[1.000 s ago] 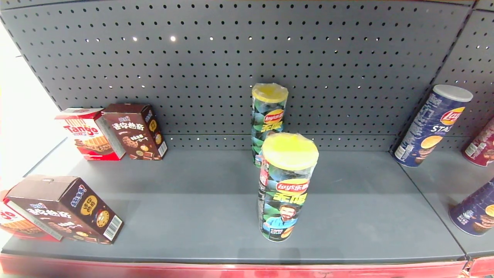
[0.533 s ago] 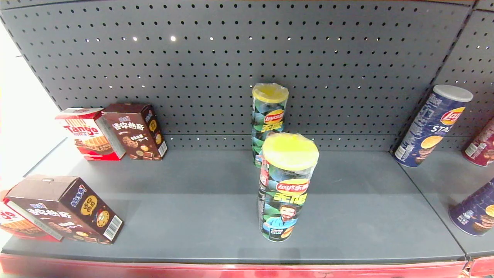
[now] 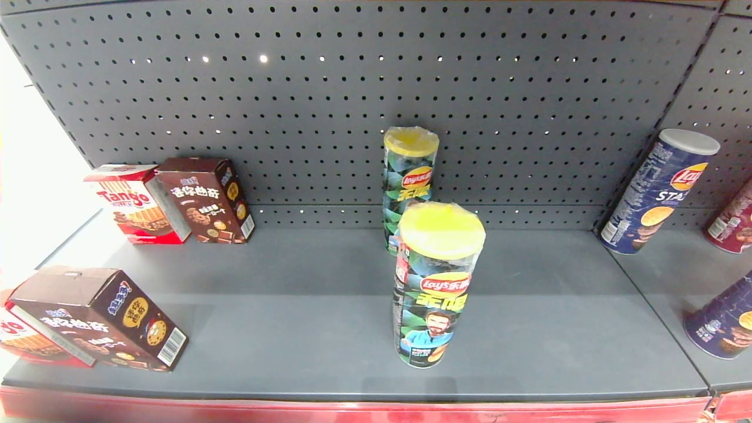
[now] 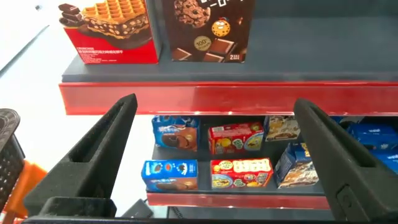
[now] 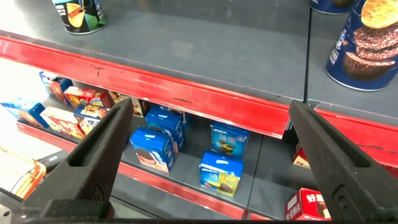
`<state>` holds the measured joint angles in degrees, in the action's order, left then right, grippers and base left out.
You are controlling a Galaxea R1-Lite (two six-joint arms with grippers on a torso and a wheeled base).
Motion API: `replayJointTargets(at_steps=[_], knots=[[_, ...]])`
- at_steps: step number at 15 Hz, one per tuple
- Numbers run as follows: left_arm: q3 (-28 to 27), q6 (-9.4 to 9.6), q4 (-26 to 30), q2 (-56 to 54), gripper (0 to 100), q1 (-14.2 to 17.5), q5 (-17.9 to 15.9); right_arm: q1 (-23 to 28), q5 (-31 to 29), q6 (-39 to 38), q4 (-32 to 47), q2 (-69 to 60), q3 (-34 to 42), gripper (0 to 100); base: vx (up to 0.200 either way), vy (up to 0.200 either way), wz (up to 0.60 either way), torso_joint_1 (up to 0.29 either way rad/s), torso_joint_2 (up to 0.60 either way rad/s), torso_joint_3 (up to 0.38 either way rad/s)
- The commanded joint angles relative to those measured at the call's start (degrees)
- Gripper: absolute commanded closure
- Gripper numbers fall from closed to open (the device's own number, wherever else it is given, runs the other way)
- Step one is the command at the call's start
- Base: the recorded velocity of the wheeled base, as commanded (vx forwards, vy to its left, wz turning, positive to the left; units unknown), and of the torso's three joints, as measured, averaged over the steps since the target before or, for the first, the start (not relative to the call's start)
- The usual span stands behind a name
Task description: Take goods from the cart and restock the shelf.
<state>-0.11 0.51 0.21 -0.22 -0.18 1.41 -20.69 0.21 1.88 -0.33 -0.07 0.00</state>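
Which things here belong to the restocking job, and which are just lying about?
Job:
shelf
near green can and far green can, upright on it
boxes at its left
left pincer and right pincer, both open and empty

Just about:
blue can on the next section
lower boxes beneath
pegboard

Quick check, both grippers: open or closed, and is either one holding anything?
Left gripper: open, holding nothing.
Right gripper: open, holding nothing.

Grey perforated back panel (image 3: pixel 329 100)
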Motion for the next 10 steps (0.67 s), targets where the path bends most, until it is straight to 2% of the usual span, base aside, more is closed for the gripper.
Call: replayJointTargets(at_steps=[1,2,3,4,6,9,10], knots=[[0.02,0.1,-0.03,0.22,0,0.01,-0.01,0.03,-0.12,0.23,0.07,0.07,-0.09,0,0.0,0.0,0.0,0.0,0.0,0.0],[0.02,0.02,-0.03,0.22,0,0.01,-0.01,1.88,-0.38,0.41,-0.02,0.07,-0.09,0,0.0,0.0,0.0,0.0,0.0,0.0],[-0.07,0.1,0.06,0.22,0,-0.08,-0.1,5.57,-1.44,0.06,-0.37,10.09,-10.9,0,0.0,0.0,0.0,0.0,0.0,0.0],[-0.07,0.1,-0.03,0.22,0,-0.08,-0.01,5.92,-0.65,-1.26,0.59,20.11,-17.67,0,0.0,0.0,0.0,0.0,0.0,0.0],[-0.07,0.19,-0.03,0.22,0,-0.08,-0.1,4.34,6.03,3.75,1.12,26.44,-23.73,0,0.0,0.0,0.0,0.0,0.0,0.0],[-0.07,0.19,-0.03,0.22,0,-0.08,-0.18,0.21,9.02,6.3,0.59,43.23,-34.8,0,0.0,0.0,0.0,0.0,0.0,0.0],[-0.07,0.1,-0.03,0.22,0,-0.08,-0.1,-3.66,8.85,6.3,0.59,48.24,-37.53,0,0.0,0.0,0.0,0.0,0.0,0.0]])
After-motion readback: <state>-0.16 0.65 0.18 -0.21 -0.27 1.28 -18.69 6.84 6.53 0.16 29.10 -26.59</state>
